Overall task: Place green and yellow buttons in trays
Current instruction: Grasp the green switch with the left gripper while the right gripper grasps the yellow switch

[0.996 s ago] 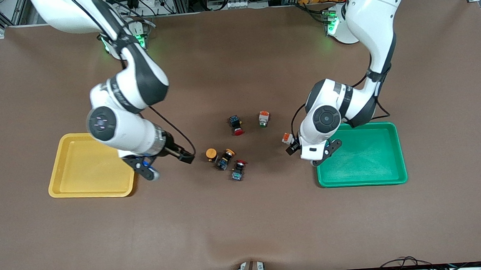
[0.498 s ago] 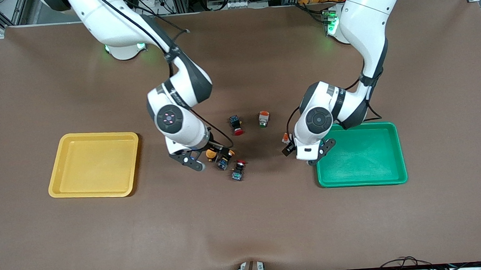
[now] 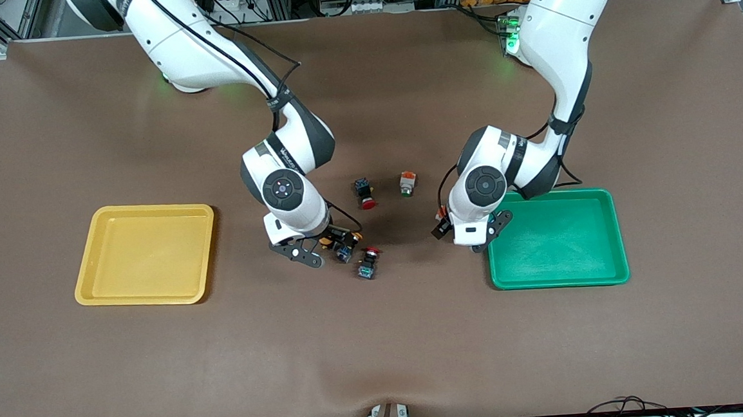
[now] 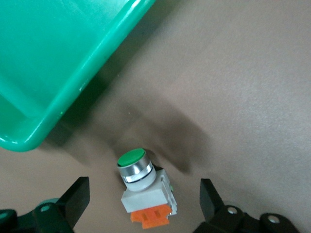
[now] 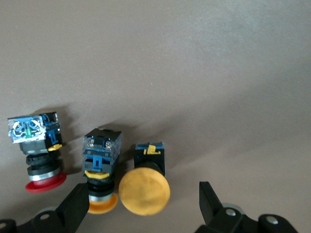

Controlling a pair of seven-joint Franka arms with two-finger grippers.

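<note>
Left gripper (image 4: 141,201) low, fingers spread wide; right gripper (image 5: 141,204) low, fingers likewise spread

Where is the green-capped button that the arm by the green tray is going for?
It lies on the table between the left gripper's open fingers, beside the green tray's corner: green-capped button.

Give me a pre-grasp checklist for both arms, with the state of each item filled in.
1. Left gripper open around a green button: ok, one finger on each side.
2. Right gripper open over the large-capped yellow button: ok.
3. Room for the right fingers: not ok, the second yellow button lies right beside the first.
4. Red button outside the right gripper: ok.
5. Green tray free to receive: ok, nothing in it.
6. Yellow tray free to receive: ok, nothing in it.
</note>
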